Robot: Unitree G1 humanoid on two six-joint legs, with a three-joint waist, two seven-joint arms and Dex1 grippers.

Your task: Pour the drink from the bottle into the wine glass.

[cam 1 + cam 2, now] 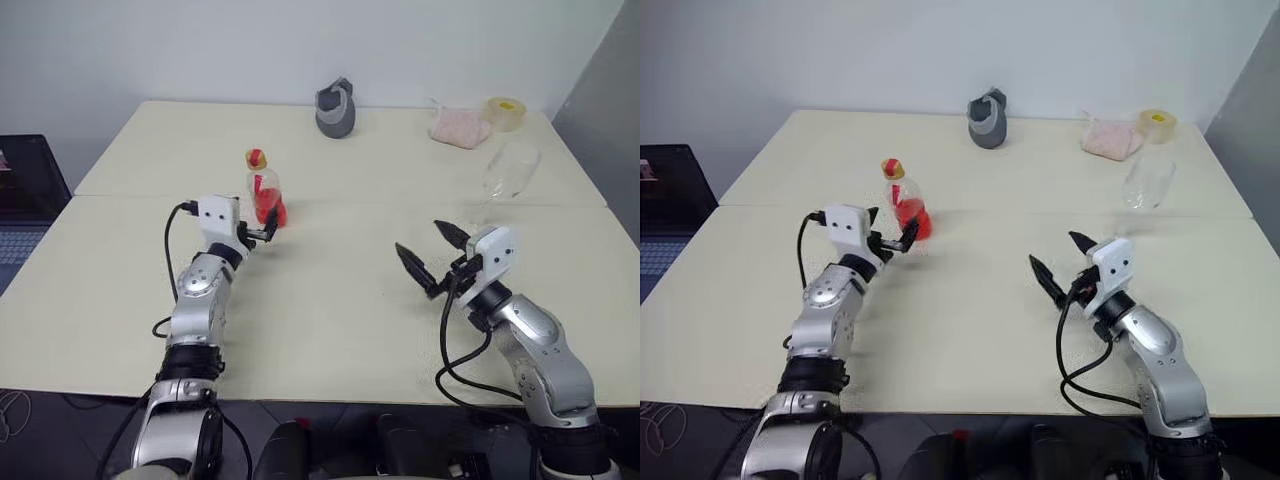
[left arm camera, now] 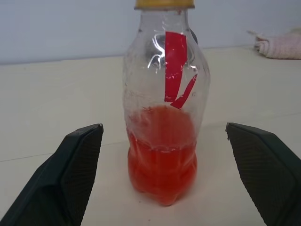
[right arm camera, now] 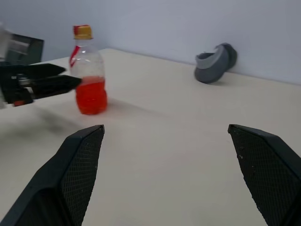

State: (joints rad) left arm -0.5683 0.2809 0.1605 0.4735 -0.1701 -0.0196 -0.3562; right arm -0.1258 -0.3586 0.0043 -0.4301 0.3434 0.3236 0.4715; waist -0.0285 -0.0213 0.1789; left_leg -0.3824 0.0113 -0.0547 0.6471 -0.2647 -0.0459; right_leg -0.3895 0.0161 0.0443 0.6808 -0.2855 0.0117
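From my station I saw two cream-coloured tables (image 1: pixel 330 330) pushed together edge to edge, the seam between them running straight across the view. Behind them stood a plain pale wall (image 1: pixel 300 45), evenly lit, with a grey panel (image 1: pixel 612 110) closing off the right side. To the left, below the table level, sat a dark laptop (image 1: pixel 25 200) with its screen up. Under the near edge the floor (image 1: pixel 60 425) looked dark, with thin cables (image 1: pixel 12 412) lying loose on it.
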